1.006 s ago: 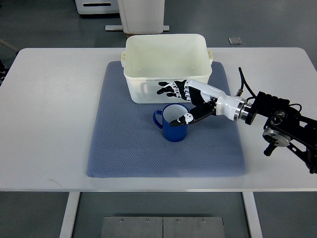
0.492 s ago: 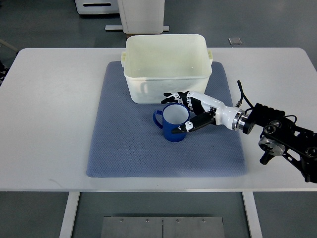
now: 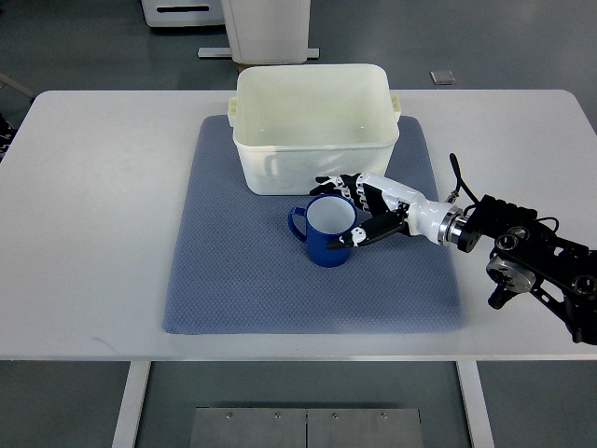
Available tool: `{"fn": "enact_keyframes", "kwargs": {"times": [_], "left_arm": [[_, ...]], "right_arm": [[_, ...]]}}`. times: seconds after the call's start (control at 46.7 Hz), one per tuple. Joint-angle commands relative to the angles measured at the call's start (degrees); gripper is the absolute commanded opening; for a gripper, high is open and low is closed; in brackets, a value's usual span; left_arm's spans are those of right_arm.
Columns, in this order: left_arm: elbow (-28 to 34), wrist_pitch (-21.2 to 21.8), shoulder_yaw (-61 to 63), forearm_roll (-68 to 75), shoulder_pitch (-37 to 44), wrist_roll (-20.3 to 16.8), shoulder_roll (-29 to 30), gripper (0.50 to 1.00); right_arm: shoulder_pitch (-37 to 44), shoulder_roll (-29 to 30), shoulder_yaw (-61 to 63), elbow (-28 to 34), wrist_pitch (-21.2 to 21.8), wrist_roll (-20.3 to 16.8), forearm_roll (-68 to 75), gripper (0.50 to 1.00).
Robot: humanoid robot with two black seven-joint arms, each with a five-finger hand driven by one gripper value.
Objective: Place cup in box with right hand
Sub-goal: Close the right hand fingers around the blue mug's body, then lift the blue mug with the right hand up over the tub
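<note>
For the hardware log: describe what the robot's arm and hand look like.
The right hand has a white shell with black fingers marked by small white segments. A silver ring joins the white wrist to a black forearm with round joints, and a thin black cable loops above the wrist. No left arm shows.

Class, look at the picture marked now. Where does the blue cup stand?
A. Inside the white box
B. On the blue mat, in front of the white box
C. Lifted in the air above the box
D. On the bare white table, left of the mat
B: the blue cup stands upright on the blue mat, just in front of the white box, with the right hand at its side.
</note>
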Motion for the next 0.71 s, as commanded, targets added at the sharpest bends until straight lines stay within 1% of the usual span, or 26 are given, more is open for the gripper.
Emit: {"fn": "enact_keyframes", "kwargs": {"times": [0.0,0.3,0.321,0.364,0.407,0.449,0.471,0.556,0.578,0.685], "left_arm": [[0.00,-0.01,-0.05,0.00,0.01,-0.01,0.00,1.000],[0.00,-0.01,0.04,0.00,0.01,-0.01,0.00,1.000],[0.00,-0.01,-0.05,0.00,0.01,-0.01,0.00,1.000],[0.00,-0.01,0.04,0.00,0.01,-0.01,0.00,1.000],[0.00,-0.01,-0.05,0.00,0.01,-0.01,0.00,1.000],[0.00,-0.01,-0.05,0.00,0.01,-0.01,0.00,1.000],[0.00,-0.01,0.04,0.00,0.01,-0.01,0.00,1.000],[0.00,-0.01,0.04,0.00,0.01,-0.01,0.00,1.000],[0.00,-0.01,0.04,0.00,0.01,-0.01,0.00,1.000],[0.00,-0.01,-0.05,0.00,0.01,-0.01,0.00,1.000]], "right_arm": [[-0.42,0.26,-0.18,-0.09,-0.22,-0.01,-0.01,1.000],[-1.39,1.57,-0.27,-1.06,-0.93,-0.27,-0.01,1.000],[-1.39,1.66,-0.27,-1.06,-1.10,-0.27,-0.01,0.998],[-1.56,1.84,-0.45,-1.15,-1.54,-0.27,-0.10,0.977],[-1.74,1.93,-0.80,-1.15,-1.89,-0.27,-0.01,0.927],[-1.74,2.02,-1.06,-1.14,-2.07,-0.18,-0.10,0.847],[-1.74,2.02,-1.15,-1.15,-2.07,-0.10,-0.10,0.791],[-1.83,2.10,-1.24,-1.15,-2.07,-0.01,-0.10,0.534],[-1.83,2.19,-1.24,-1.15,-2.07,-0.01,-0.10,0.500],[-2.09,3.07,-1.24,-1.15,-2.60,0.43,-0.01,0.500]]}}
